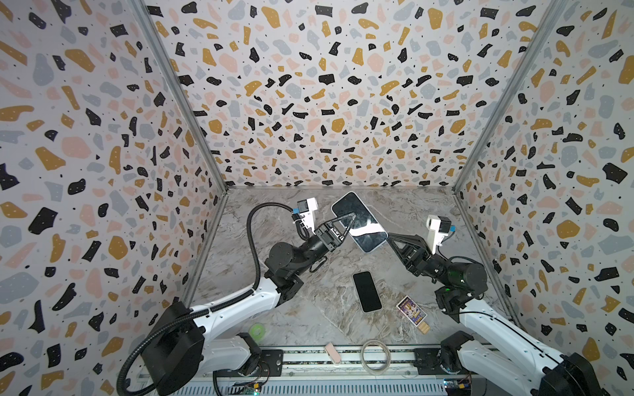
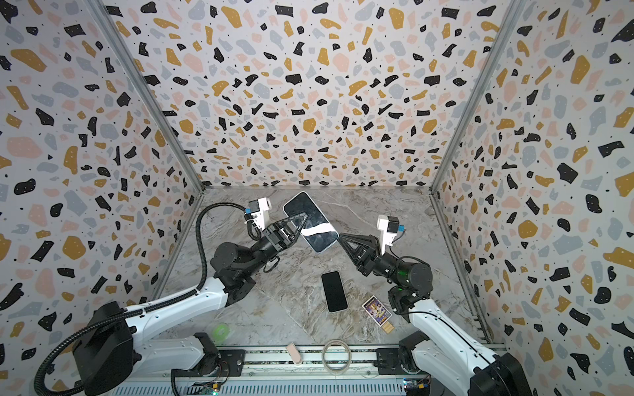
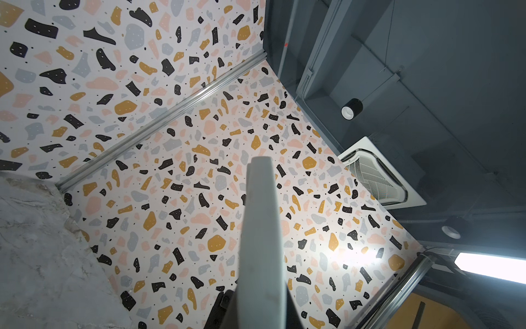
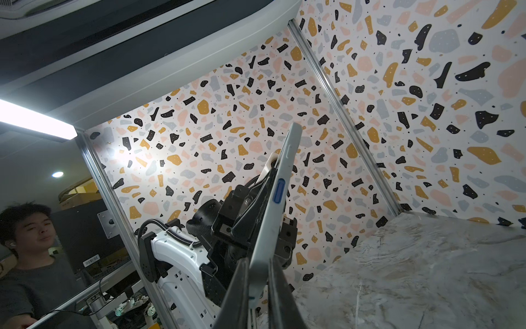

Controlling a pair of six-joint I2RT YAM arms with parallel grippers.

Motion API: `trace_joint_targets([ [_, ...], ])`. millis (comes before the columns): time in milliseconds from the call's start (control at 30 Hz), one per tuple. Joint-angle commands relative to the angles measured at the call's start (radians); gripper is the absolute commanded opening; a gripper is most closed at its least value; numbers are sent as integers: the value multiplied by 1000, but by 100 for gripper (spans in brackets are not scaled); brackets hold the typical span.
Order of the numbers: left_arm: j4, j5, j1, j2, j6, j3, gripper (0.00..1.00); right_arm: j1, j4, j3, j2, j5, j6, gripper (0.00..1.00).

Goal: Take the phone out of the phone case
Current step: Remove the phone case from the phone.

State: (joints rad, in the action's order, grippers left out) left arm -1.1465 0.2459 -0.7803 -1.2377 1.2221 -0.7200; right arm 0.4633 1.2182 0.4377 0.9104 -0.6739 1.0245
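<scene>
The phone [image 1: 358, 219] [image 2: 310, 219], its glossy dark screen facing up, sits in a pale grey-blue phone case [image 1: 370, 249] [image 2: 322, 249] and is held tilted in the air over the back of the table. My left gripper [image 1: 350, 219] [image 2: 302, 219] is shut across the case's long left side. My right gripper [image 1: 387, 236] [image 2: 339, 238] is shut on its near right corner. In the left wrist view the case edge [image 3: 262, 228] rises from the left gripper [image 3: 256, 307]. In the right wrist view the case [image 4: 273, 216], with a blue side button, is pinched in the right gripper [image 4: 257, 284].
A second dark-screened phone [image 1: 367, 291] lies flat on the marble table [image 1: 308, 308]. A colourful card [image 1: 411, 311] lies to its right. A green tape roll [image 1: 256, 331], a pink eraser [image 1: 332, 353] and a clear ring [image 1: 375, 355] sit by the front rail. Patterned walls enclose three sides.
</scene>
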Motion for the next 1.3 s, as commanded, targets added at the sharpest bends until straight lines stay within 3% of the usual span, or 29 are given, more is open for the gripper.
trace_joint_targets([
  [0,-122,34,-5,2,10,-12,0,-2,55,7,8,-15,6,10],
  [200,-139,44,-5,-1,15,-10,0,-3,84,9,22,-25,18,9],
  [300,-139,35,-5,2,17,-9,0,-3,85,3,22,-22,25,26],
  [467,-134,33,-5,-2,14,-9,0,-4,145,-4,22,-28,52,41],
  [933,-120,14,-4,0,5,-6,0,-8,118,-23,-35,-12,55,45],
  [1267,-150,41,-5,-22,19,-21,0,-7,155,-17,16,-26,85,45],
])
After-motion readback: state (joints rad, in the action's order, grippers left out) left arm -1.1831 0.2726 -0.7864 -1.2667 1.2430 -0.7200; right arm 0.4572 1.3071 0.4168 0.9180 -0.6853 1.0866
